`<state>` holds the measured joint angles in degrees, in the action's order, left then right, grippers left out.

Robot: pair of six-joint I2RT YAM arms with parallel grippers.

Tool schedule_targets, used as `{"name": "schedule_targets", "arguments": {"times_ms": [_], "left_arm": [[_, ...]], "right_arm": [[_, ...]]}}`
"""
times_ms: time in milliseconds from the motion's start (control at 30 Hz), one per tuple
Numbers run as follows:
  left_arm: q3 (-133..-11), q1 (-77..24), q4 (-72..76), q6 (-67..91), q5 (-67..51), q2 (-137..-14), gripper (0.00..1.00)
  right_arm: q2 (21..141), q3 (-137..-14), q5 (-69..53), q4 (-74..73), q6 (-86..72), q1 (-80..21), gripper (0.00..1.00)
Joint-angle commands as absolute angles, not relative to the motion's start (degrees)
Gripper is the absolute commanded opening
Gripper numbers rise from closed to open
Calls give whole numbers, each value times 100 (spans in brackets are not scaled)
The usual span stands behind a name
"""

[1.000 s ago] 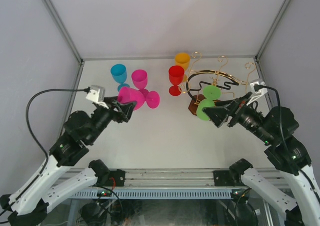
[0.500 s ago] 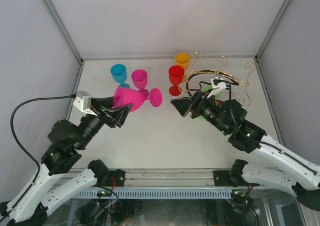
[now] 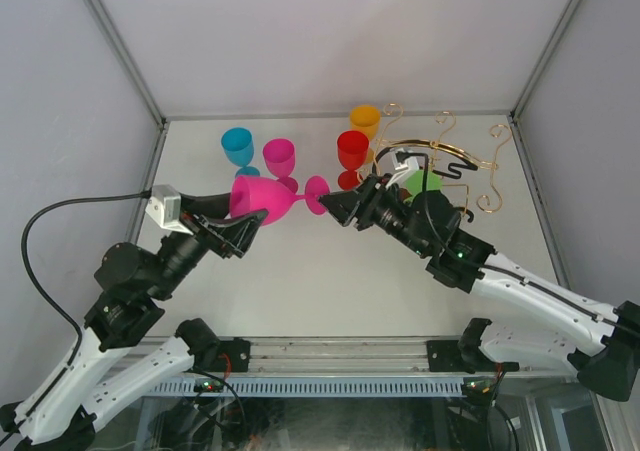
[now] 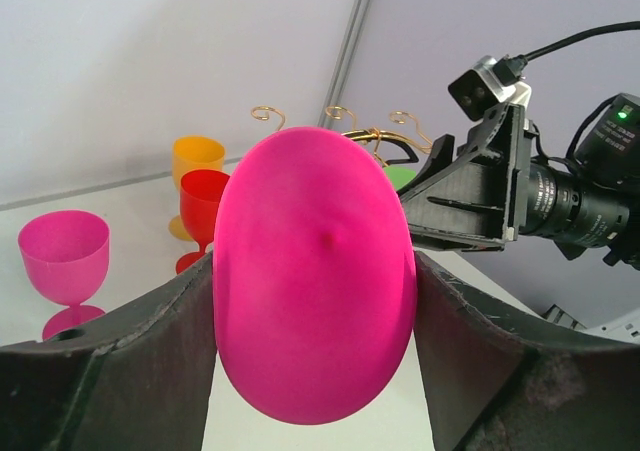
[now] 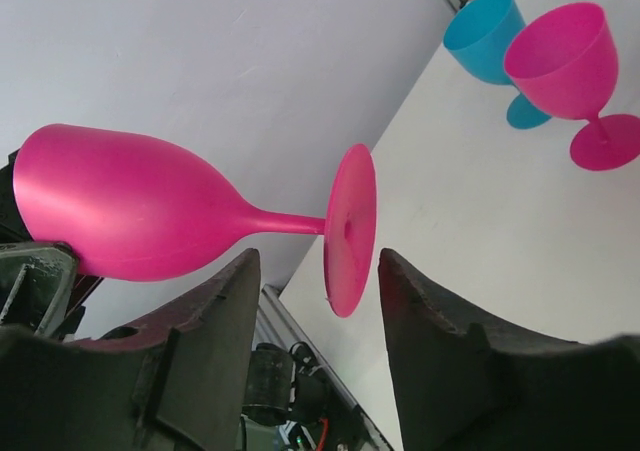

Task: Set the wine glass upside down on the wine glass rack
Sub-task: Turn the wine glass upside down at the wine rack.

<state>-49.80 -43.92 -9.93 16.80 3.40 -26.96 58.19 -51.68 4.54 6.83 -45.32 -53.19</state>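
The pink wine glass [image 3: 262, 197] lies sideways in the air, with my left gripper [image 3: 250, 214] shut on its bowl [image 4: 315, 271]. Its foot [image 3: 317, 193] points right. My right gripper [image 5: 318, 258] is open; the lower edge of the foot [image 5: 350, 226] sits between its fingertips, with a gap on both sides. The gold wire wine glass rack [image 3: 445, 156] stands at the back right behind the right arm. A green glass [image 3: 423, 183] hangs on it. The rack's base is hidden by the arm.
A blue glass [image 3: 238, 146] and a second pink glass [image 3: 279, 157] stand upright at the back left. A red glass [image 3: 352, 151] and an orange glass [image 3: 365, 121] stand just left of the rack. White walls close in the table on three sides.
My right arm swung left, away from the rack, to the pink glass's foot, and its jaws narrowed. The left arm lifted the glass and carried it a little rightward.
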Motion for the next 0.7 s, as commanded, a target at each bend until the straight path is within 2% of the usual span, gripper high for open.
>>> {"name": "schedule_targets", "arguments": {"times_ms": [0, 267, 567, 667], "left_arm": [[-4856, -4378, -642, 1597, 214, -2681, 46], [-4822, -4377, -624, 1549, 246, -2629, 47], [-4754, -4377, -579, 1548, 237, -2635, 47], [-4746, -4378, -579, 1547, 221, -2630, 50]], "right_arm": [[5957, -5245, 213, 1072, -4683, -5344, 48], [6097, -5265, 303, 976, -4568, -5298, 40], [6247, -5341, 260, 998, -4419, -5169, 11], [6230, -5352, 350, 940, -4290, -5168, 1]]}}
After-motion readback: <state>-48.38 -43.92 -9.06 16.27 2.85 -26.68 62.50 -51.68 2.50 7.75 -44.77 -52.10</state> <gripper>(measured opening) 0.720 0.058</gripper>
